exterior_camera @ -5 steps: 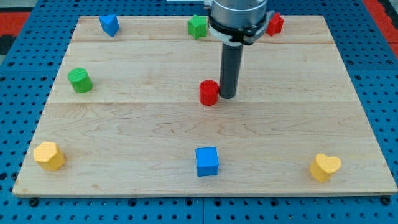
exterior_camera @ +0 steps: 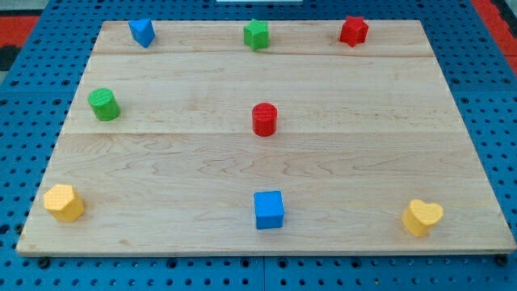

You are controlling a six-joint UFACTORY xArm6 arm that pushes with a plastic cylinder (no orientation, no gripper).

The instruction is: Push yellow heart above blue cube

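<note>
Tabletop [exterior_camera: 266,174] boards of pale wood fill nearly the whole view, lying on a blue pegboard [exterior_camera: 16,153]. Taking the blue cube [exterior_camera: 269,209] as landmark: it sits near the tabletop's bottom edge, about midway across. The yellow heart [exterior_camera: 422,217], the block to be moved, lies well to the view's right of the cube and at almost the same height, close to the bottom right corner. A second yellow block [exterior_camera: 63,202], its shape hard to make out, sits well to the cube's left near the bottom left corner. Straight up the view from the cube stands a red cylinder [exterior_camera: 264,119], with open wood between the two; that gap looks like the natural target spot for the heart. A green cylinder [exterior_camera: 103,104] lies up and far left of the cube. Along the top edge, well apart from the cube, are a blue block [exterior_camera: 142,32] up left, a green star [exterior_camera: 257,34] straight up, and a red star [exterior_camera: 353,31] up right.

No pincer exists on this arm, and my tip is out of sight, so whether it touches anything cannot be told; the heart appears untouched, and the task looks not yet started.
</note>
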